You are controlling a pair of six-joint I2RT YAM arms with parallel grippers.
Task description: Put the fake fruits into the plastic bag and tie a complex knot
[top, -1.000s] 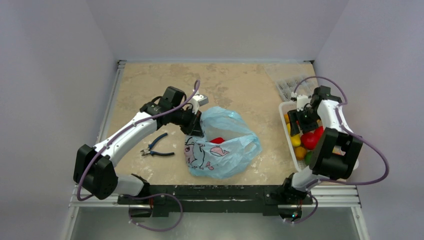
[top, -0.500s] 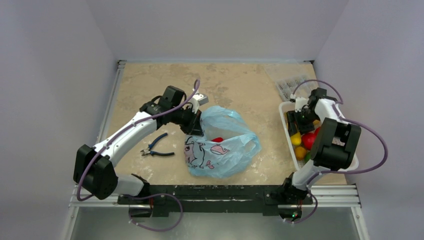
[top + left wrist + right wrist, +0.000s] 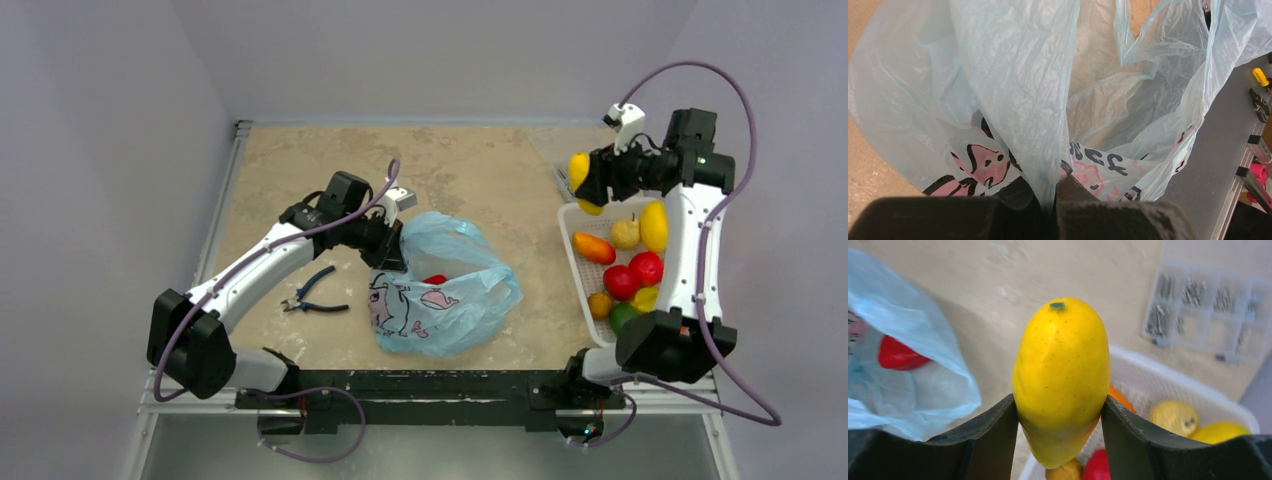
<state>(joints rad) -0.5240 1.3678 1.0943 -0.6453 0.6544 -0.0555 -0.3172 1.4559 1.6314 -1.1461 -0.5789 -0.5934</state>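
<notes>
The light-blue plastic bag (image 3: 440,290) with a pink whale print lies mid-table, its mouth held up. A red fruit (image 3: 434,280) shows inside it, also in the right wrist view (image 3: 898,354). My left gripper (image 3: 392,248) is shut on the bag's rim (image 3: 1048,165). My right gripper (image 3: 583,180) is shut on a yellow elongated fruit (image 3: 1062,375) and holds it high above the far end of the white basket (image 3: 572,215). Several fruits lie in the basket: orange (image 3: 593,247), red (image 3: 646,268), yellow (image 3: 654,225), green (image 3: 622,315). No knot shows.
Blue-handled pliers (image 3: 312,293) lie left of the bag. A clear compartment box of small parts (image 3: 580,165) sits at the back right, also in the right wrist view (image 3: 1205,310). The table's near edge carries a black rail (image 3: 440,385).
My right gripper has risen out of the basket with the yellow elongated fruit and swung up and back. The left arm and the bag have not moved.
</notes>
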